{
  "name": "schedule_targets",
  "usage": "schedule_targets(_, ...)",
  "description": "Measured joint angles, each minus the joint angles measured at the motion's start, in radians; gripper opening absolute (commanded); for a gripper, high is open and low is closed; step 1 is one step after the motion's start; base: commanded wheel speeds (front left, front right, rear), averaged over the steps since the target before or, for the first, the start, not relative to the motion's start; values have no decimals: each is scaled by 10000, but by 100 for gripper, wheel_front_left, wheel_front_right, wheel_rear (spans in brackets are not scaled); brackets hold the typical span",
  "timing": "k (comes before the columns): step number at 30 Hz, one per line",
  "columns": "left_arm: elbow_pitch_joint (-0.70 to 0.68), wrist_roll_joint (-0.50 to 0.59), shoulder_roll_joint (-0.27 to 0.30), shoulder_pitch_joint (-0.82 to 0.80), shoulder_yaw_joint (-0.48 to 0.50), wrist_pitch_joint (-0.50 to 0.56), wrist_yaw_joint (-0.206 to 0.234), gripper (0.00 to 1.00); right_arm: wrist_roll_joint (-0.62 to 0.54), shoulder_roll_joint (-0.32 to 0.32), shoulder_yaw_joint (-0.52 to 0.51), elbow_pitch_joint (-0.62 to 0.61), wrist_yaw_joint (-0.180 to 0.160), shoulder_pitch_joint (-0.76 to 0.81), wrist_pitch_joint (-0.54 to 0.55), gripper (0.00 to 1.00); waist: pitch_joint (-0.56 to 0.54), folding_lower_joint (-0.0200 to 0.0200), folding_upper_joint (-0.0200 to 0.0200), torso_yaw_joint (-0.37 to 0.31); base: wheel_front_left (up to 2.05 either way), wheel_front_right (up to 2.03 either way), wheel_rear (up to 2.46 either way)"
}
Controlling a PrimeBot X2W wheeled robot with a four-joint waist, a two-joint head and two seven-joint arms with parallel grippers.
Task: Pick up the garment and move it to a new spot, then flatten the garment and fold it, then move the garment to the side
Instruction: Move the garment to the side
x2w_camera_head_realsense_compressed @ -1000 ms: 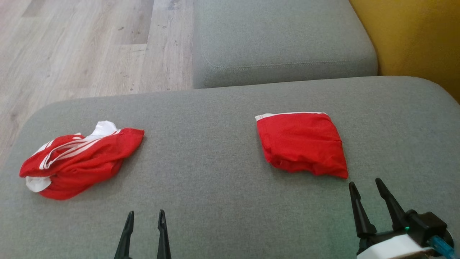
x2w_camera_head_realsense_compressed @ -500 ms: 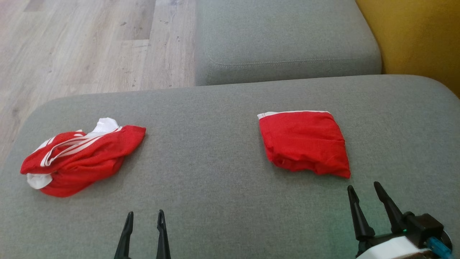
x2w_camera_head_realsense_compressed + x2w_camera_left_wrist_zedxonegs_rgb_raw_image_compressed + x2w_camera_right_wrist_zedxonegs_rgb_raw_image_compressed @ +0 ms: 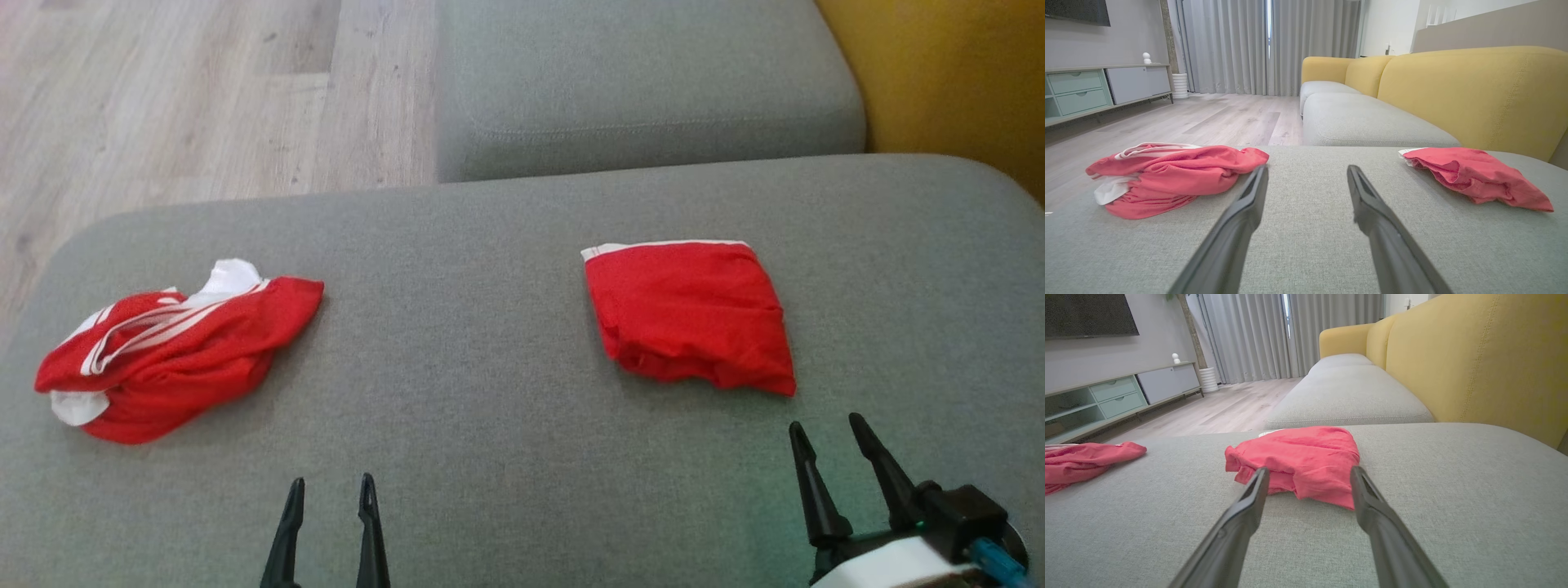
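text: none legible | labels: none | signs: none

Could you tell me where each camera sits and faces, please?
Head view: on the head, looking down at the cushion; left gripper, right gripper open below.
Left wrist view: low over the cushion, facing the curtains past its fingers.
Right wrist view: low, fingers pointing at the folded garment.
All three share it and the crumpled garment.

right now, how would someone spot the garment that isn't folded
On the wide grey cushion before the robot lie two red garments. Take the crumpled garment at its left end. Unlike the folded garment on the right, it shows white stripes.
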Motion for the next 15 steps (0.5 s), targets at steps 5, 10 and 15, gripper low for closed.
schedule_targets(5,-23,0,0,-130,-140,0,73,100,2,-73,-125,23,0,-55,0,100,369,1,0,91,0,0,0)
schedule_targets(10,-113,10,0,-495,-276,0,71,100,311,-339,-186,428,0,-607,0,100,895,0,0,207,0,0,0)
schedule_targets(15,-155,113,-4,-1233,-570,0,63,100,734,-621,-376,1432,0,-2107,117,100,1589,3,0,352,0,0,0)
